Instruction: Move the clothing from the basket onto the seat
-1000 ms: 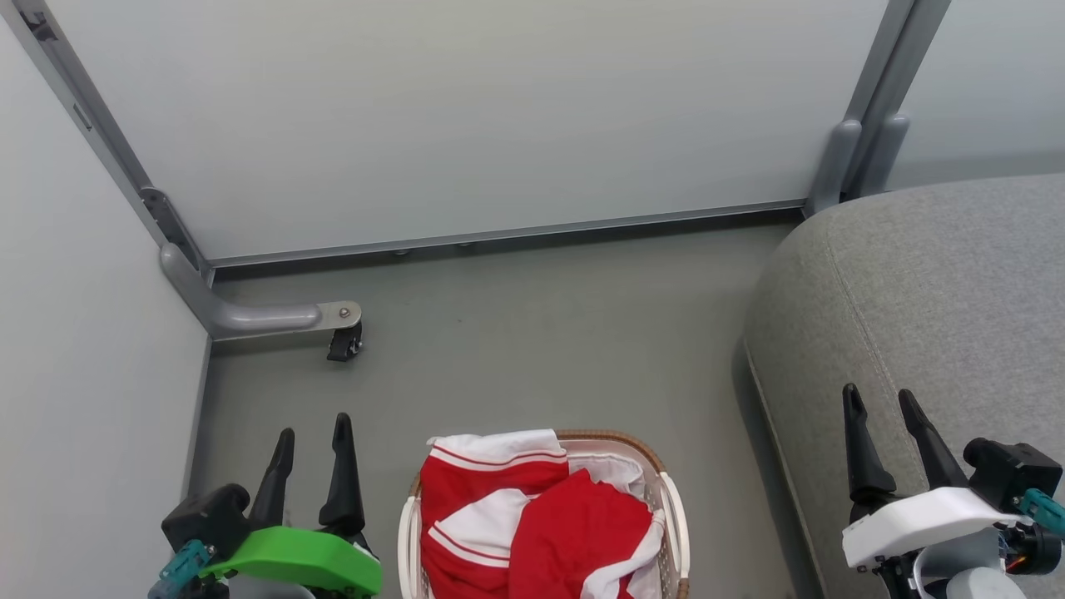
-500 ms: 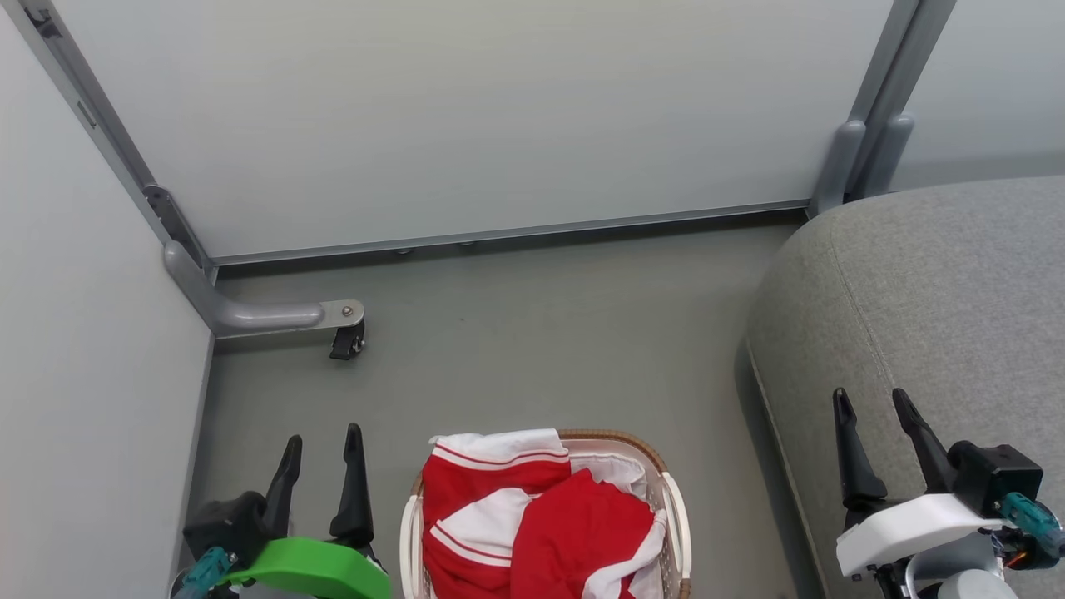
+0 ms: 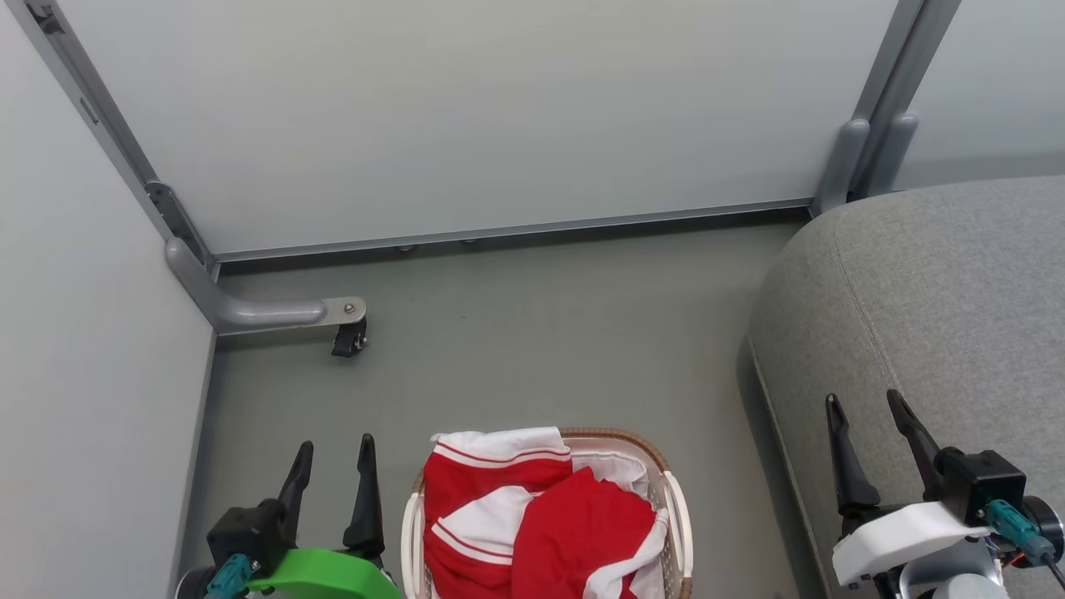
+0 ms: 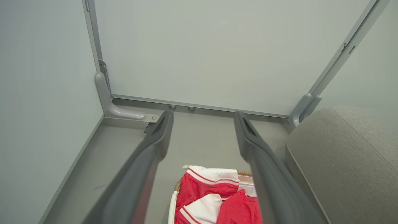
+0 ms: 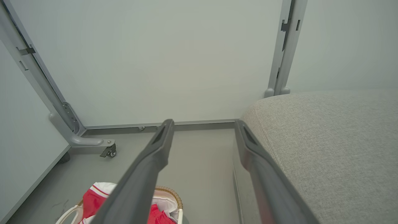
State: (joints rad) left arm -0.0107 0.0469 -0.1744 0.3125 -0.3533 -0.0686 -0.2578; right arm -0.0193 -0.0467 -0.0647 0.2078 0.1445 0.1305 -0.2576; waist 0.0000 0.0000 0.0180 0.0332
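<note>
- Clothing [image 3: 532,516]: heaped in the basket [image 3: 676,507] down on the floor [image 3: 532,333], red with white panels, striped trim draped over the far rim.
- Yep, seeing that too lol. Seat [image 3: 940,308]: off to the robot's right, near the basket, not touching. Left gripper [image 3: 336,443]: low, just left of the basket, fingers apart, empty. Right gripper [image 3: 861,397]: up by the seat's edge, fingers spread wide, also empty.

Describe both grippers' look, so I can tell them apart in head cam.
Both have two long, dark, tapered fingers on a black block with a teal connector. The left gripper wears a bright green shell; the right gripper wears a white shell, with a thin dark cable off its connector and a bit of orange wiring beside it.
</note>
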